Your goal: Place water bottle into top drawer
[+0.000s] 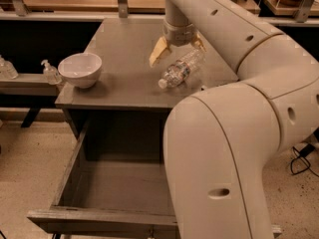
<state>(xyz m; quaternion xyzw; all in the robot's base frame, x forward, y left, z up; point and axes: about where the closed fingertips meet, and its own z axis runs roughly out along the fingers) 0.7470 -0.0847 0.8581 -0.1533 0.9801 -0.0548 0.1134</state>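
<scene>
The water bottle (178, 70) lies on its side on the grey tabletop (124, 49), white cap toward the front left, base toward the back right. My gripper (178, 48) hangs just above the bottle's far end, open, with one tan finger (158, 52) to its left and the other at its right. The fingers straddle the bottle without closing on it. The top drawer (68, 171) is pulled out below the table's front edge, and its visible inside holds nothing. My arm hides its right part.
A white bowl (79, 69) stands at the table's front left corner. Two small pump bottles (50, 72) sit on a low shelf to the left. A wooden bench runs behind the table. My large white arm (224, 153) fills the right side.
</scene>
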